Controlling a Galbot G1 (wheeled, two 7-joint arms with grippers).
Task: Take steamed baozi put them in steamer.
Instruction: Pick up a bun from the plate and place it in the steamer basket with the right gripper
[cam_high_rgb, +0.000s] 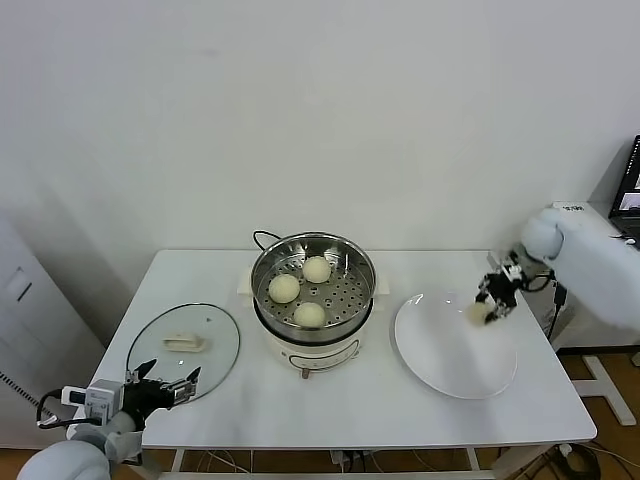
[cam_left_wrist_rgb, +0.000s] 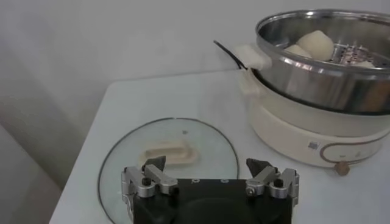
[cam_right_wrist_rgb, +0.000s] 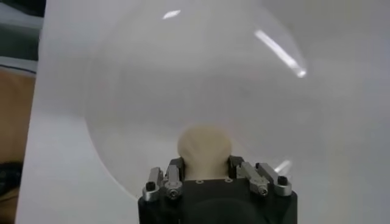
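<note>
Right gripper (cam_right_wrist_rgb: 204, 170) clamped on last bun (cam_right_wrist_rgb: 204, 149) over the plate (cam_high_rgb: 440, 370); lift straight, carry level to the steamer (cam_high_rgb: 262, 270), set in the free gap; left gripper (cam_left_wrist_rgb: 210, 176) open by the lid (cam_left_wrist_rgb: 122, 164).

My right arm reaches in from the right side, its white forearm angled down and inward toward the middle of my view. The right gripper (cam_high_rgb: 494, 302) hangs at the end of it, wrist bent downward, jaws drawn in close on a baozi (cam_right_wrist_rgb: 204, 149) that sits pinched between the two fingers (cam_right_wrist_rgb: 175, 172). My left arm is parked low at the near left corner, forearm barely in the head view. The left gripper (cam_high_rgb: 166, 382) points forward, angled downward, well above the worktop (cam_high_rgb: 400, 400), with its jaws spread wide and nothing between them.
</note>
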